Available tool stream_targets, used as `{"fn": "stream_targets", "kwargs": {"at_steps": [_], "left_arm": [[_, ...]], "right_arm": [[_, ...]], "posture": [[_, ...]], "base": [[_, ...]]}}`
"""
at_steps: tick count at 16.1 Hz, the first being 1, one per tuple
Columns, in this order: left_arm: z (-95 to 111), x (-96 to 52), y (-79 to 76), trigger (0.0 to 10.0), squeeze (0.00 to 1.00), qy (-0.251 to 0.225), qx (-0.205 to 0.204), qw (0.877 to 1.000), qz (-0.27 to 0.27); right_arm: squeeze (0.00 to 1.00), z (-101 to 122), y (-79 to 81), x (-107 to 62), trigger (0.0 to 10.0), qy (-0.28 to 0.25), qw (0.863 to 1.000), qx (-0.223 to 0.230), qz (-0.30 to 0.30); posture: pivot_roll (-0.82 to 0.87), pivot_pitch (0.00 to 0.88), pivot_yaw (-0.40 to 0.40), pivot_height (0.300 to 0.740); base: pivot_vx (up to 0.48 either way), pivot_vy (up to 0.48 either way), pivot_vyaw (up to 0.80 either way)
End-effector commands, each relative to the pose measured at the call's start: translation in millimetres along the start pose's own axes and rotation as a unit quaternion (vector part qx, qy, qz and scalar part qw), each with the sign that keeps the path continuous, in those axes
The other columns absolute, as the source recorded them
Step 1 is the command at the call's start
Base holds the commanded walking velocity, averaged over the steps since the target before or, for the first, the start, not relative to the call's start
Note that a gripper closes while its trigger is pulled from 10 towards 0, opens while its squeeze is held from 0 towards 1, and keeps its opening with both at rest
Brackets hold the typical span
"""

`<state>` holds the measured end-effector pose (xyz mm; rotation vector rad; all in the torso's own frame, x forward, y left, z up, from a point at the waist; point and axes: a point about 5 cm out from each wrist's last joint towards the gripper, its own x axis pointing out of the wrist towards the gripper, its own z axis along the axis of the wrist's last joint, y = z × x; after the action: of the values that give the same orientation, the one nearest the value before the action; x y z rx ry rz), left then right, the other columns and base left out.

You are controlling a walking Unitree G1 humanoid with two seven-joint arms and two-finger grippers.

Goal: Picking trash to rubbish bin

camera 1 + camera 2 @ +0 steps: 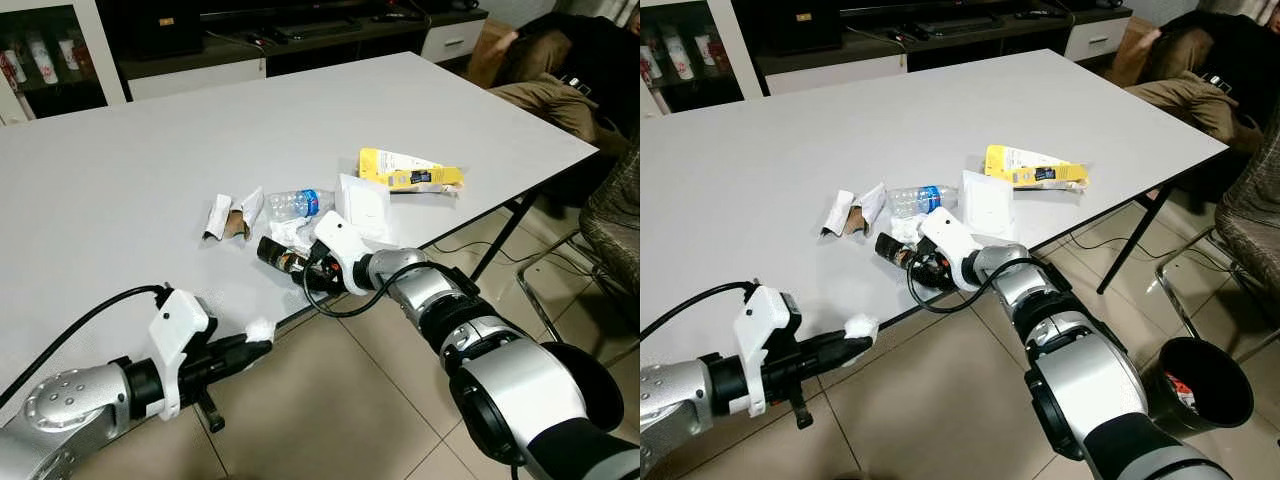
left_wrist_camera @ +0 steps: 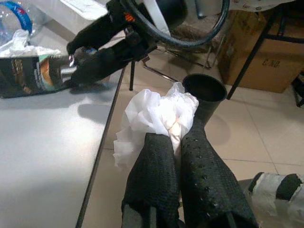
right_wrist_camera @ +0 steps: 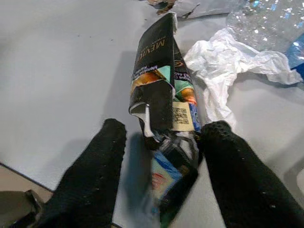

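My left gripper point(image 1: 252, 342) is held out past the table's front edge, shut on a crumpled white tissue point(image 2: 159, 114). On the white table point(image 1: 120, 180), my right gripper point(image 3: 164, 129) stands open, with its fingers on either side of a crushed black carton point(image 3: 156, 80) near the front edge. Just behind it lie a white tissue point(image 3: 223, 61), a clear plastic bottle point(image 1: 295, 203), torn cardboard pieces point(image 1: 232, 215), a white paper point(image 1: 362, 207) and a yellow packet point(image 1: 408, 172). A black rubbish bin point(image 1: 1200, 385) stands on the floor to my right.
A person point(image 1: 560, 70) sits at the far right beside the table. A woven chair point(image 1: 615, 220) stands right of the table. The table leg point(image 1: 500, 235) slants down near the bin. A cardboard box point(image 2: 259, 57) sits on the tiled floor.
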<state>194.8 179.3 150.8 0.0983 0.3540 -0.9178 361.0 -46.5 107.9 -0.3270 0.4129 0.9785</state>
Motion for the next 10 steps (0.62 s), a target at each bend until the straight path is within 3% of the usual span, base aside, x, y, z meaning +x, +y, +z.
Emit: {"fn": "stream_targets", "kwargs": {"at_steps": [1,7,10], "left_arm": [[2.7,1.0,-2.7,0.0,0.00,0.002,0.005,1.000,-0.015],[2.7,5.7,2.2,0.0,0.00,0.008,0.010,1.000,-0.022],[2.1,8.9,2.6,0.0,0.00,0.004,0.007,1.000,-0.022]], "right_arm": [[0.00,-6.5,-3.1,-3.7,0.0,0.010,1.000,0.013,0.002],[0.00,-5.1,-5.7,-7.5,0.0,-0.021,0.999,0.041,0.013],[0.00,0.4,-8.6,-12.3,0.0,-0.070,0.994,0.074,0.033]], "posture": [[0.18,0.000,-0.075,0.740],[0.16,0.000,-0.066,0.740],[0.15,0.000,-0.066,0.740]], "base": [[0.000,0.000,0.00],[0.000,0.000,0.00],[0.000,0.000,0.00]]}}
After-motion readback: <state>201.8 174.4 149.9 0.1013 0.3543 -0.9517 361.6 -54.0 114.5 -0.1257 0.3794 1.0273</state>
